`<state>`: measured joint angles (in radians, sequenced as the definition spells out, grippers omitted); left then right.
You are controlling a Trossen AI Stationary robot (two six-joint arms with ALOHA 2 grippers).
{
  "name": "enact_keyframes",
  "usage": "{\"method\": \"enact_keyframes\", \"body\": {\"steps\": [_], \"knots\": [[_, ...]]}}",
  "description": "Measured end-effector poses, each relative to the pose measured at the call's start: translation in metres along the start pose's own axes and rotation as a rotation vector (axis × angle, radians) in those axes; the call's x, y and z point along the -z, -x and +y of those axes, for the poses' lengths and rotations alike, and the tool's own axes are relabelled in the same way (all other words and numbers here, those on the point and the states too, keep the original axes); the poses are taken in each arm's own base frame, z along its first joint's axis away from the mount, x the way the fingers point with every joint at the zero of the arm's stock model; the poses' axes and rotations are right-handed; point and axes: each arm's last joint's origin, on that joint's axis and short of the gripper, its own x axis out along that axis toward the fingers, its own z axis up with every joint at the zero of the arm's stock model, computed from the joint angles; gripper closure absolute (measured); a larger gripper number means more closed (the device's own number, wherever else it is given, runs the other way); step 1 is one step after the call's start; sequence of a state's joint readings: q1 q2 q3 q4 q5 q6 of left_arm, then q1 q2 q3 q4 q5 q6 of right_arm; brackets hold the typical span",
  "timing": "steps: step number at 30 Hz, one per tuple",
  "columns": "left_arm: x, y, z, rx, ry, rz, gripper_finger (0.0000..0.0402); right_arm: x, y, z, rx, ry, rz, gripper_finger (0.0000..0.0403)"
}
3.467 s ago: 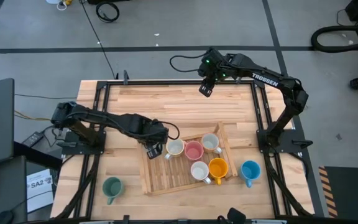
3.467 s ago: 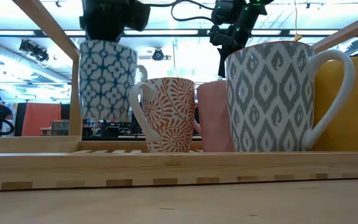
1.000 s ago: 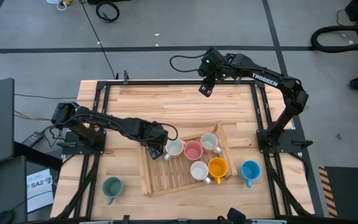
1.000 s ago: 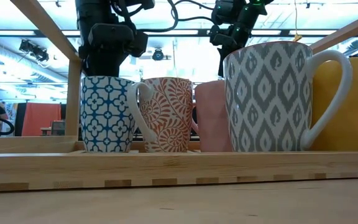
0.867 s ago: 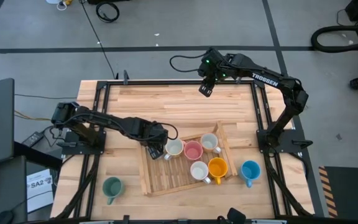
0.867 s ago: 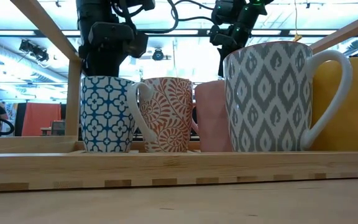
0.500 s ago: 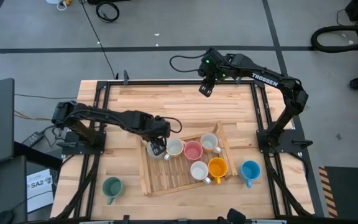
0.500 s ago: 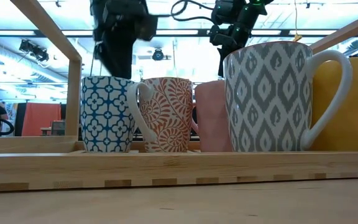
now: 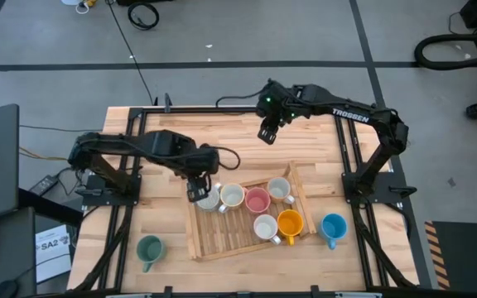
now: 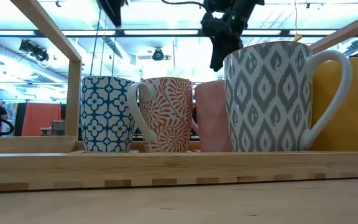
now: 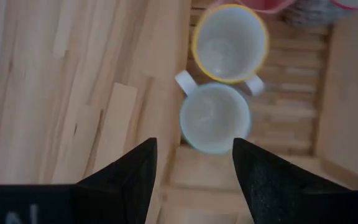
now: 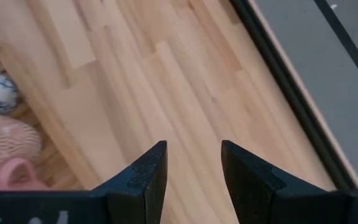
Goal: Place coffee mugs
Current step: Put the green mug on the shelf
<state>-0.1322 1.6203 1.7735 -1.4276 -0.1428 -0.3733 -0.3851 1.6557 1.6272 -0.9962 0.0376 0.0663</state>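
**Glazed mugs racked on slatted wood**

Low in the high view: green mug (image 9: 149,248), blue mug (image 9: 333,226). Mid-frame, round ceramic mugs (image 9: 257,199) on slatted rack (image 9: 222,241). Above, left gripper (image 9: 197,189), fingers apart, empty. Farthest, right gripper (image 9: 266,132), likewise parted, empty.

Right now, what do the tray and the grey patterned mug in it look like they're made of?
The tray looks like pale unfinished wood, maybe bamboo: visible grain, slatted floor, notched lower edge. The grey patterned mug looks like glazed ceramic, with a smooth white body, a soft sheen and a thick handle, though the material can't be confirmed by sight alone.
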Motion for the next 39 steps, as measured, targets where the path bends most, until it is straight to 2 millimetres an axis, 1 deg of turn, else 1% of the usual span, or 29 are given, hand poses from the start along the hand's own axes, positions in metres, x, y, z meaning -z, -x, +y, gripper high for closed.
{"method": "enact_keyframes", "body": {"steps": [4,6,11,17,23,26,29,34,39], "knots": [[0.014,0.023,-0.015,0.007,-0.066,-0.031,0.0184,0.002,0.001,0.018,-0.007,-0.001,-0.002,0.0246],[0.025,0.031,-0.023,0.018,-0.085,-0.039,0.0184,0.003,0.001,0.027,-0.021,0.0,-0.001,0.0246],[0.052,0.046,-0.041,0.027,-0.075,-0.012,0.0184,0.005,0.004,0.05,-0.059,0.028,-0.012,0.0246],[0.08,0.062,-0.067,0.028,-0.063,-0.074,0.0184,0.011,0.008,0.082,-0.114,0.082,-0.026,0.0246],[0.106,0.071,-0.091,0.028,-0.048,-0.14,0.0184,0.02,0.014,0.113,-0.167,0.14,-0.032,0.0246],[0.116,0.067,-0.098,0.019,-0.015,-0.135,0.0184,0.025,0.017,0.126,-0.19,0.169,-0.033,0.0246],[0.129,0.056,-0.104,-0.003,0.002,-0.09,0.0184,0.029,0.02,0.137,-0.213,0.198,-0.041,0.0246],[0.152,0.025,-0.111,-0.053,-0.007,0.072,0.0184,0.031,0.024,0.15,-0.245,0.232,-0.074,0.0246],[0.171,-0.005,-0.11,-0.119,-0.02,0.229,0.0184,0.032,0.026,0.156,-0.26,0.246,-0.088,0.0246]]}}
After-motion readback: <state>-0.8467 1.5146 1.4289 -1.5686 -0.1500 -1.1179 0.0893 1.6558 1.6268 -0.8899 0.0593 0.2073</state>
